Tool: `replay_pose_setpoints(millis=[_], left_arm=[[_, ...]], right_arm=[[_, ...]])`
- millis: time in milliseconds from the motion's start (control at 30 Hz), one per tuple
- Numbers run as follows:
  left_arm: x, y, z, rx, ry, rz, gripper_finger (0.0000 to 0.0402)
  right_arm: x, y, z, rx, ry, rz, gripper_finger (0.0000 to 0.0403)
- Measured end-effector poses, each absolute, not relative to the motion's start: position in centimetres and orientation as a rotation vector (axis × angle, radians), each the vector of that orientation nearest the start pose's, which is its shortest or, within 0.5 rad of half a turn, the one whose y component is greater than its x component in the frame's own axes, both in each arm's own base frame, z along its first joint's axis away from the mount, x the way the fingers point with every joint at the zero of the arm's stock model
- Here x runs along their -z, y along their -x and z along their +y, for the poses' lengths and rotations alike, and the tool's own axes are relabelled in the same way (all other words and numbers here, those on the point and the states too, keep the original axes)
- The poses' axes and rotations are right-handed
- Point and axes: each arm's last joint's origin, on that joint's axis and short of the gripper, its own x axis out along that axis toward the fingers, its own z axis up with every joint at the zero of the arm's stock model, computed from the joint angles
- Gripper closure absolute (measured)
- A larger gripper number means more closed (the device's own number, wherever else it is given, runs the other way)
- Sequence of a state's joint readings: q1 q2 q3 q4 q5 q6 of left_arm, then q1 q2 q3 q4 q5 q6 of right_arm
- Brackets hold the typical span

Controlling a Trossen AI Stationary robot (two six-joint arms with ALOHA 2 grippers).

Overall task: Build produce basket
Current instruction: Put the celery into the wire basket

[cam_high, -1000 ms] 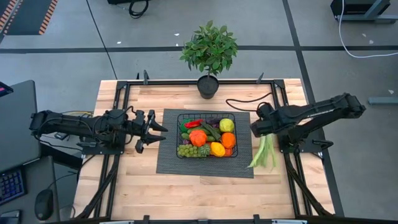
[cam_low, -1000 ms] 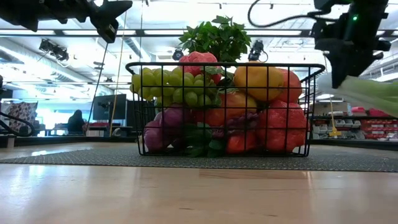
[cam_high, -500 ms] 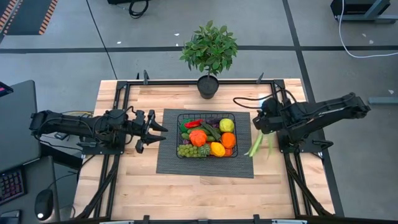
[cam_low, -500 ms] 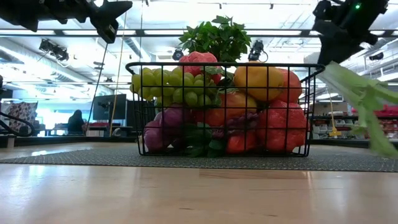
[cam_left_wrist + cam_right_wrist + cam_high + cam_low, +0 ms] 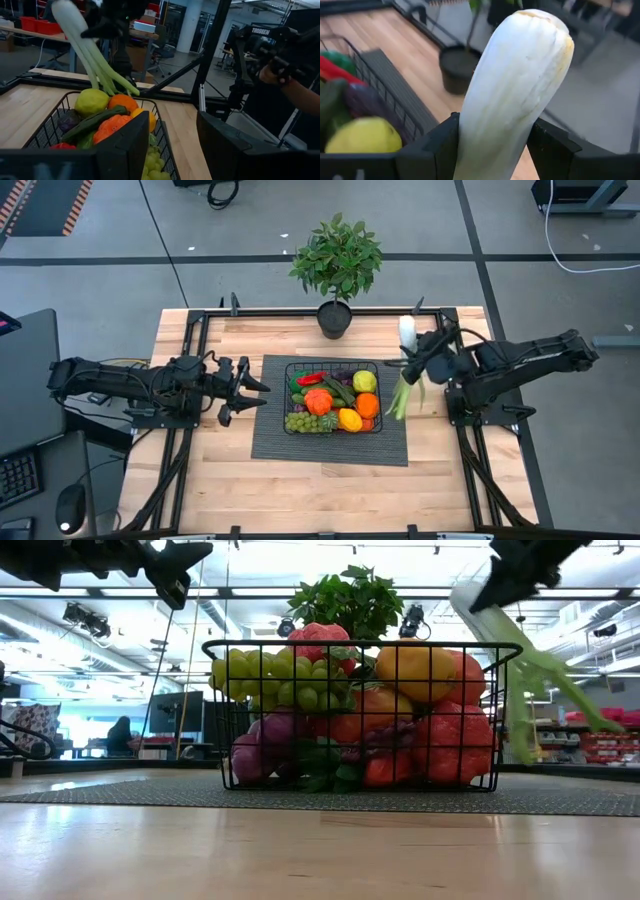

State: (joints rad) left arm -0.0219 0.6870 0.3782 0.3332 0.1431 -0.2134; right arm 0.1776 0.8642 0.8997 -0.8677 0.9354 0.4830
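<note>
**Even overhead light, some blur**

The surface [image 5: 320,480] is evenly and brightly lit from above; only faint shadows are cast. In the low view, glare is seen from ceiling lights. The leek [image 5: 540,670] is smeared by motion there, and blurred close-up in the right wrist view.

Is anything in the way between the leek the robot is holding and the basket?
Nothing visible stands between them. The right pincer holds the leek in the air just off the right side of the basket. But the basket is already piled with produce up to its rim, so the leek can only lie on top.
</note>
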Motion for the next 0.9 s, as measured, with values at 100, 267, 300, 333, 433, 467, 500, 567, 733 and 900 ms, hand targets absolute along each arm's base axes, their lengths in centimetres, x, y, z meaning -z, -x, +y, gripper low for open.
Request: replay_pose_setpoints(millis=[100, 267, 300, 333, 433, 467, 500, 567, 733, 900], left_arm=[[-25.5, -16.4, -0.7, 0.133, 0.212, 0.0, 0.023], [-25.3, -16.4, -0.4, 0.049, 0.206, 0.008, 0.023], [-25.3, -16.4, -0.4, 0.036, 0.196, 0.006, 0.023], [-25.3, -16.4, -0.4, 0.024, 0.184, 0.004, 0.023], [-25.3, -16.4, -0.3, -0.005, 0.171, 0.001, 0.023], [-25.3, -16.4, -0.3, -0.015, 0.171, 0.0, 0.023], [-25.4, -16.4, -0.2, -0.026, 0.166, -0.002, 0.023], [-25.4, -16.4, -0.2, -0.037, 0.148, -0.01, 0.023], [-25.7, -16.4, -0.2, -0.036, 0.12, -0.035, 0.023], [-26.1, -16.4, -0.2, -0.034, 0.121, -0.076, 0.023]], right_arm=[[-32.0, -15.5, 0.3, 0.838, 0.11, 0.474, 0.0188], [-33.7, -16.0, 0.4, 0.819, 0.297, 0.411, 0.0188], [-34.1, -16.1, 0.4, 0.822, 0.329, 0.398, 0.0188], [-34.4, -16.2, 0.4, 0.824, 0.362, 0.385, 0.0188], [-35.5, -16.6, 0.4, 0.84, 0.431, 0.34, 0.0188], [-35.8, -16.6, 0.4, 0.842, 0.445, 0.321, 0.0188], [-36.2, -16.7, 0.4, 0.844, 0.456, 0.303, 0.0188], [-36.9, -16.8, 0.5, 0.851, 0.463, 0.258, 0.0188], [-38.6, -16.7, 0.9, 0.852, 0.503, 0.149, 0.0188], [-40.3, -16.5, 1.7, 0.761, 0.402, -0.053, 0.0188]])
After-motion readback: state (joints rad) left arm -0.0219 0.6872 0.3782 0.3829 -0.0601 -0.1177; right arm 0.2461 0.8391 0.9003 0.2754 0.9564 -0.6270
